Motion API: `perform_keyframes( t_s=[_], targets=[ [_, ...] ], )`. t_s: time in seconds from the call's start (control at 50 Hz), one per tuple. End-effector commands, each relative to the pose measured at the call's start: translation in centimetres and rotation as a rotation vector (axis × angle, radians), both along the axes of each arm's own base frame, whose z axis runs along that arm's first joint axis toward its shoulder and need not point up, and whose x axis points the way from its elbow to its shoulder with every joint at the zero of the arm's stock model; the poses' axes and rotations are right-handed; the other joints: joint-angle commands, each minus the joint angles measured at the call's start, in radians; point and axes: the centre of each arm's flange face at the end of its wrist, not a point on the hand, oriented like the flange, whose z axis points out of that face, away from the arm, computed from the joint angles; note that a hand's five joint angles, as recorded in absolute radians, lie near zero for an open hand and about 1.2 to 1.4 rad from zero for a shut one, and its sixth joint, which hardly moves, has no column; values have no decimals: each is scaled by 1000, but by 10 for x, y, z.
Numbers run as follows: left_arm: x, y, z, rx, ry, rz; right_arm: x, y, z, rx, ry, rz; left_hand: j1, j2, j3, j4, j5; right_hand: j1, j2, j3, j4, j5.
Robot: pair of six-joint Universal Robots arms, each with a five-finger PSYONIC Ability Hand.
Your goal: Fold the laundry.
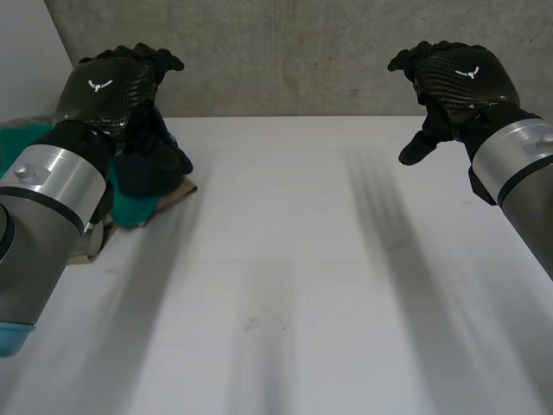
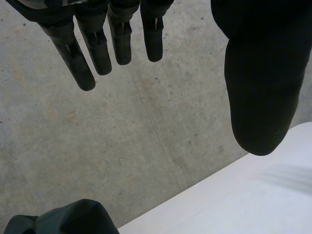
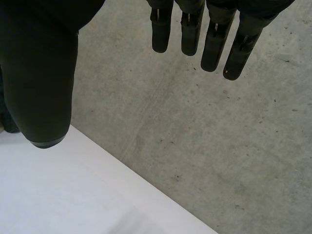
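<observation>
Head view puts the laundry pile [image 1: 130,203] at the left edge of the table [image 1: 285,277]. In it a teal cloth [image 1: 134,209] lies under a dark cloth [image 1: 154,171], and a beige cloth [image 1: 180,192] pokes out on the side facing the table's middle. The left robot hand [image 1: 108,91] hangs raised over this pile. Its wrist view shows the fingers [image 2: 95,46] straight and well apart from the thumb, so it is released and holding nothing. A dark fold of cloth [image 2: 73,219] shows at the bottom edge of that view.

Nothing has been laid out for folding yet, so the step in hand looks like fetching one garment from the pile. To do that well, the left robot hand should come straight down on the topmost layer, likely the dark cloth. It should pinch near an edge or corner, not the bulk, so that a single piece comes away and the teal and beige ones stay put. Dragging the piece low toward the table's middle would keep it from bunching.

Over the table's right side, toward the far edge, the right robot hand [image 1: 454,78] is also raised. Its fingers [image 3: 214,36] are straight, the thumb is apart, and it is empty. It is best kept loose like this, ready to take the opposite corner once the garment reaches the middle, so the two can spread it flat.
</observation>
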Motion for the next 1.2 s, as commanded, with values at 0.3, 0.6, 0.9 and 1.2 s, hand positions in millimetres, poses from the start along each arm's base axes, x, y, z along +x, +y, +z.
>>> perform_keyframes(
  t_s=[0.3,0.6,0.9,1.2],
  targets=[
    [0,-3,-2,-4,-12,2,1,0,-1,3,1,-1,-132,-127,-127,-151,-142,-73,-122,-127,-121,-178],
    [-23,-120,-81,-189,-492,48,2,0,-4,9,8,6,-116,-112,-111,-136,-127,-73,-122,-127,-121,-178],
    [0,-217,-166,-256,-687,150,4,-3,-15,37,20,11,387,391,392,367,376,-73,-122,-127,-121,-178],
    [-72,-123,-91,-315,-449,13,5,-6,-22,24,82,3,1090,1094,1095,1070,1080,-73,-122,-127,-121,-178]
  ],
)
